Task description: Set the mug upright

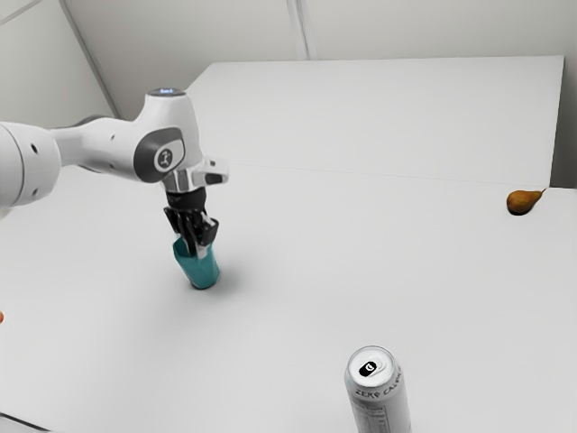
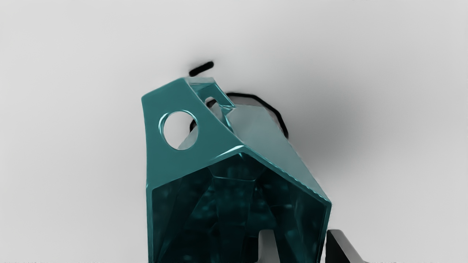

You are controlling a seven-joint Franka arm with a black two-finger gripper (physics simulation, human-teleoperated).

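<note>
Nearest in the exterior view, a pale drinks can (image 1: 382,406) stands upright on the white desk (image 1: 297,343), its lower end cut off by the picture's bottom edge. Its lid and dark opening face up, and "ZERO" can be read on its side. A dark line (image 1: 22,422) crosses the corner at the exterior view's lower left. Farther in, a small piece of an orange thing (image 1: 1,317) shows at the exterior view's left edge; too little of it is visible to tell what it is.

Beyond the can, toward the exterior view's left, is the teal mug (image 1: 203,271). Its mouth faces up toward the gripper (image 1: 196,251), and its body looks tilted, with the base toward the exterior view's right. I cannot tell whether the base rests flat on the desk. The gripper points down at the rim with its fingers apart: in the wrist view one finger (image 2: 268,246) is inside the mouth and the other outside, with the mug's wall between them. The inner finger stands clear of that wall; the outer one is right beside it, and I cannot tell whether they touch. The handle (image 2: 157,106), a flat-sided piece with a round hole, juts from the mug's side away from the fingers. Soft shadow lies on the desk beside the mug.

Farther back, toward the exterior view's right, a brown pear (image 1: 523,201) lies on its side, well apart from the mug, its stem pointing to the exterior view's right. Behind everything rises a pale wall (image 1: 243,27).
</note>
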